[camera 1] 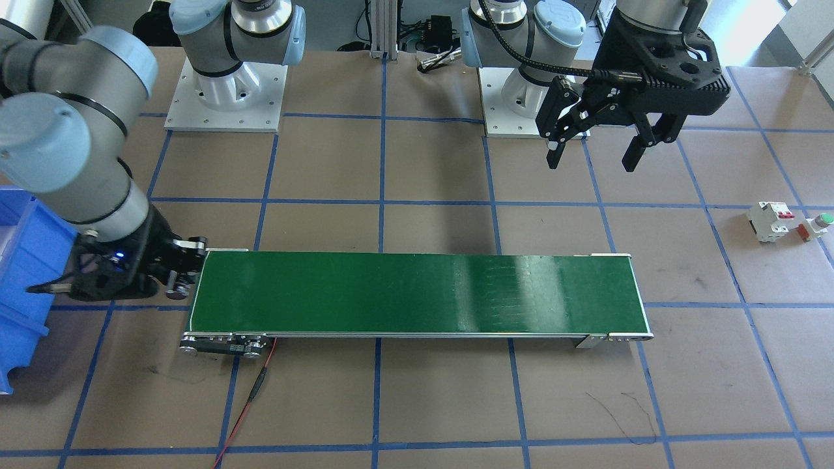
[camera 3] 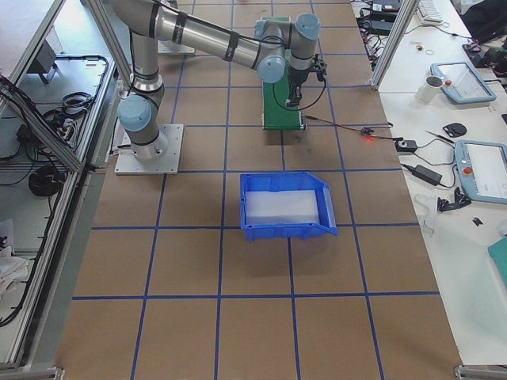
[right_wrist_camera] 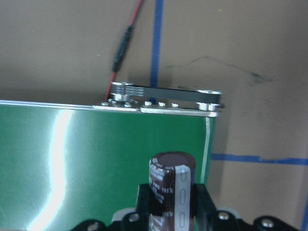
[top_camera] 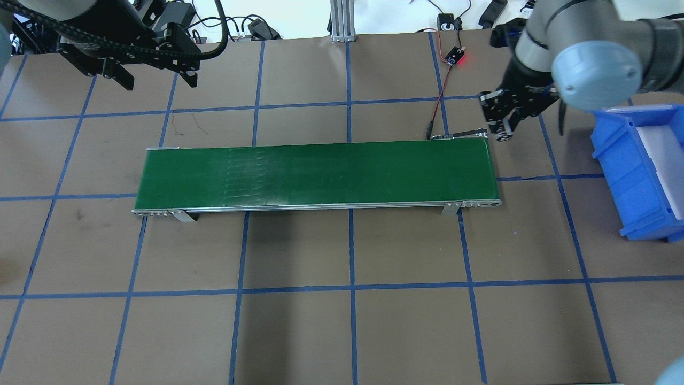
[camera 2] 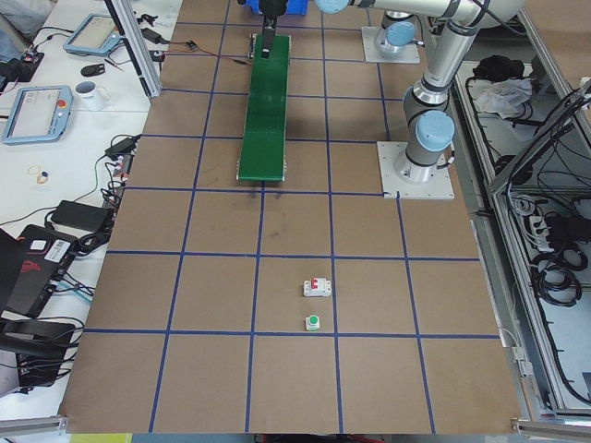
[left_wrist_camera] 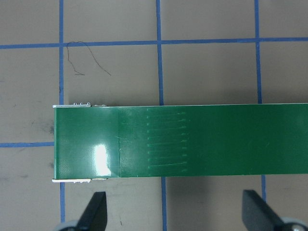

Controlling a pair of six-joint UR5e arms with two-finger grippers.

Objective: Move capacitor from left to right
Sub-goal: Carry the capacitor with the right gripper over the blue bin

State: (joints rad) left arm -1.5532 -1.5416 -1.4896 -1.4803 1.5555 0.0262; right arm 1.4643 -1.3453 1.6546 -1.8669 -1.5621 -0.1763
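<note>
**Right wrist view.** The capacitor, a dark brown cylinder with a pale stripe, sits at bottom centre with its long axis along the fingers. The jaws of the right gripper are closed on its sides. Beyond it lies the end of the green conveyor belt, and a red wire runs off at upper left. The part is judged light, rigid and smooth-sleeved, so it may twist or slip. A mid-body hold on the side, away from the ends, suits it.

**Left wrist view.** The left gripper shows both fingertips at the bottom edge. Its jaws are spread wide and empty above the belt's other end.

**Overhead view.** A blue bin sits at the right of the frame. Brown counter lies between it and the belt end, giving room for a carry. The bin's near wall is the edge to clear.

**Front view.** A circuit breaker and a push-button lie at far right, well apart from the belt.
</note>
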